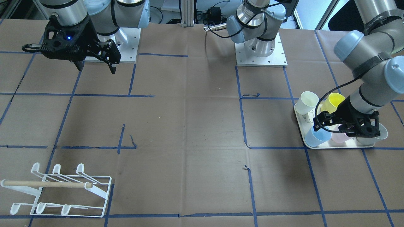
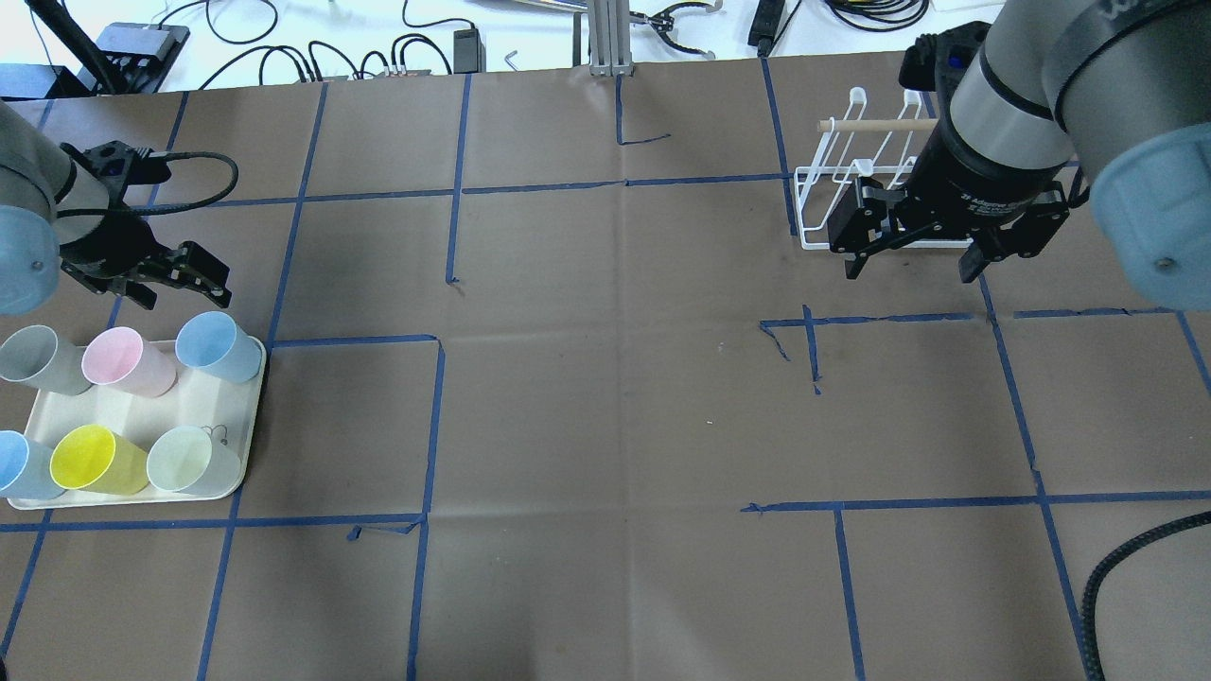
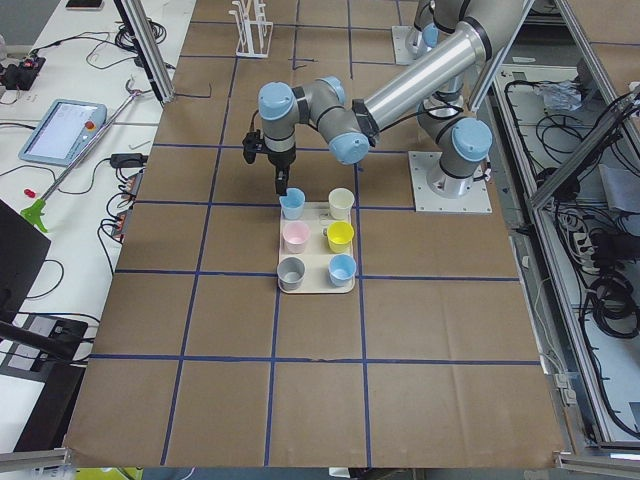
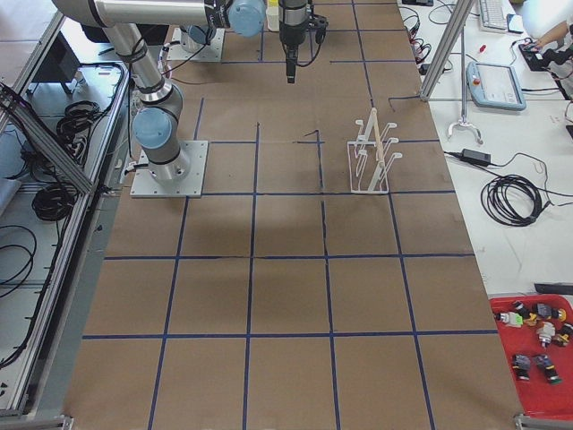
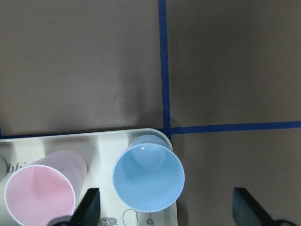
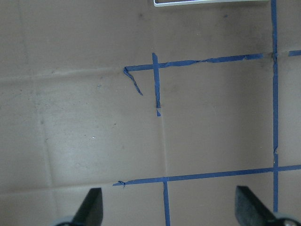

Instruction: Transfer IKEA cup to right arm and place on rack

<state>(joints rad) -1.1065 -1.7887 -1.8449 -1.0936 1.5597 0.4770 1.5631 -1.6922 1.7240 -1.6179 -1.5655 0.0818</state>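
Brown paper gridded with blue tape covers the counter (image 2: 605, 397), and the cups sit upright, mouths up, on a cream tray (image 2: 203, 402) at the robot's left end, presumably so a hand can come down over them. The left hand (image 2: 184, 295) hovers over the tray's corner, its fingers spread wide with nothing between them, roughly above the blue cup (image 2: 218, 346), which I take to be the one to fetch. The pink cup (image 2: 128, 359) stands just beside it, so one finger has little room there. The rack (image 1: 47, 183) stands well apart at the opposite end, hence the handover. The right hand (image 2: 910, 270) hangs near the rack, fingers apart and holding nothing.
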